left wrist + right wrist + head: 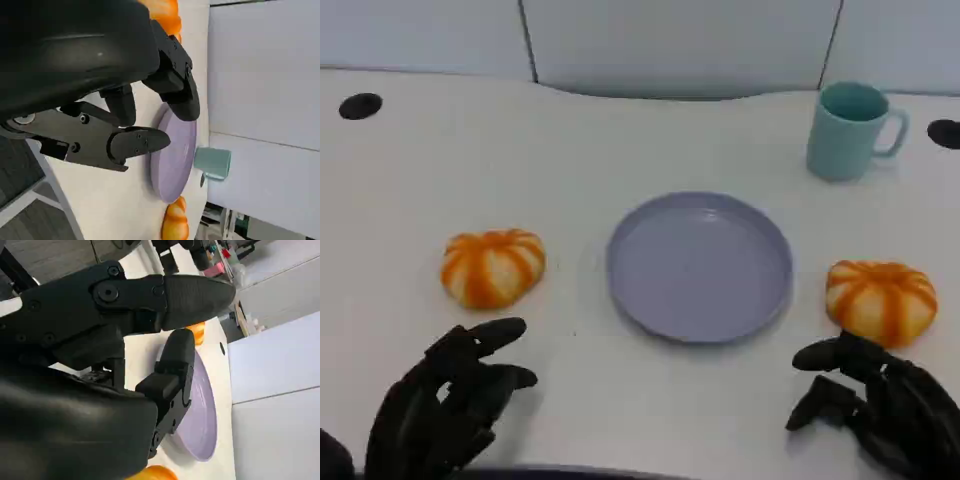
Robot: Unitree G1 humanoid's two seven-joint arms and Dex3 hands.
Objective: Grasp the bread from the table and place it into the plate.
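A white table (620, 150) is seen from the head view, with a lavender plate (700, 265) lying near its middle and nothing resting on it. Two orange-and-cream striped bread rolls are set on the table — the left bread (492, 266) well apart from the plate on the robot's left side, and the right bread (880, 298) just beside the plate's rim on the robot's right. A teal mug (850, 128) stands upright beyond the plate toward the right, its handle turned away from the plate. The left hand (445, 400) is held low over the near edge of the table, short of the left bread and apart from it; its fingers are spread and nothing is grasped. The right hand (880, 405) is placed just in front of the right bread, its fingers parted and extended leftward past the front of the roll, with nothing held; whether a fingertip touches the bread cannot be told. In the left wrist view the left hand's fingers (135, 142) are seen apart with the plate (175, 160) and the mug (212, 162) beyond them. In the right wrist view the right hand's fingers (175, 365) are seen apart over the plate (202, 415) — an edge of bread (155, 473) shows beside the hand's shell.
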